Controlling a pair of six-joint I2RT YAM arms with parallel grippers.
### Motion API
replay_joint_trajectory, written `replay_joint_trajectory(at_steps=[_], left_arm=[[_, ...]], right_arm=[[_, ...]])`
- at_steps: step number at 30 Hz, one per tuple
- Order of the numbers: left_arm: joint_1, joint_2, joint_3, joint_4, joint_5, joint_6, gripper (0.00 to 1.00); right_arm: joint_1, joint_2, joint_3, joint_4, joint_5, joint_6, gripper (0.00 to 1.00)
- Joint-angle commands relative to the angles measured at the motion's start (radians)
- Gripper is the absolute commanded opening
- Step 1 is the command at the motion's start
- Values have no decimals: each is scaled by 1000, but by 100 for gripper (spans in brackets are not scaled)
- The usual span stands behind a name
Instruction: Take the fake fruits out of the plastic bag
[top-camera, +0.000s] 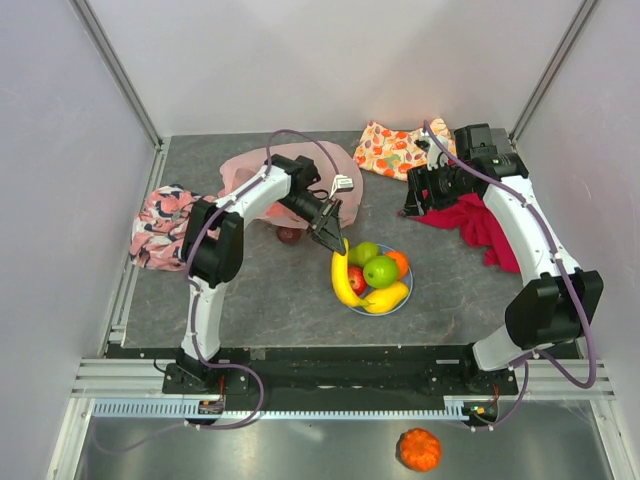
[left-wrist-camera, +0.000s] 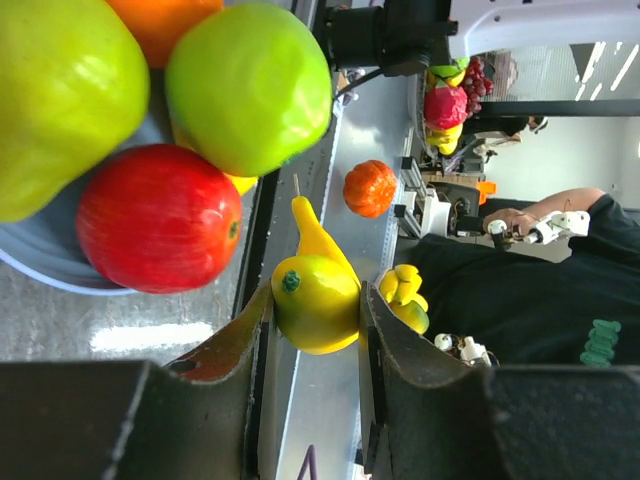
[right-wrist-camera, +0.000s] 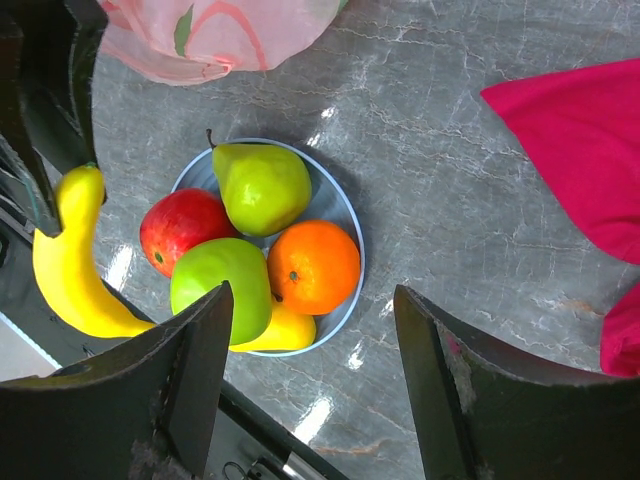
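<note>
Our left claw (top-camera: 331, 233) pinches one end of the long yellow plastic banana (top-camera: 342, 282). The banana reaches out from the claw, along the edge of the round blue plate (right-wrist-camera: 327, 204) full of shiny fruits (right-wrist-camera: 262, 185). We should move it over the plate, go low, then let go softly so nothing rolls off. The thin pink plastic bag (top-camera: 250, 165) lies behind this claw. Our right claw (right-wrist-camera: 312, 300) is spread wide and holds nothing.

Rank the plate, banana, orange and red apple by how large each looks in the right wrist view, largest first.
1. plate
2. banana, though it may be nearer the camera
3. orange and red apple: they look about alike, so they are left unranked.
</note>
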Motion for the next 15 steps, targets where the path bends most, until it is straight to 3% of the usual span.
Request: replay_joint_trajectory(at_steps=[1, 15], left_arm=[[-33, 37, 93, -2, -1, -57, 3], [-54, 165, 180, -50, 28, -51, 6]], right_arm=[[-4, -23, -1, 1, 0, -14, 73], [-7, 3, 22, 10, -9, 3, 74]])
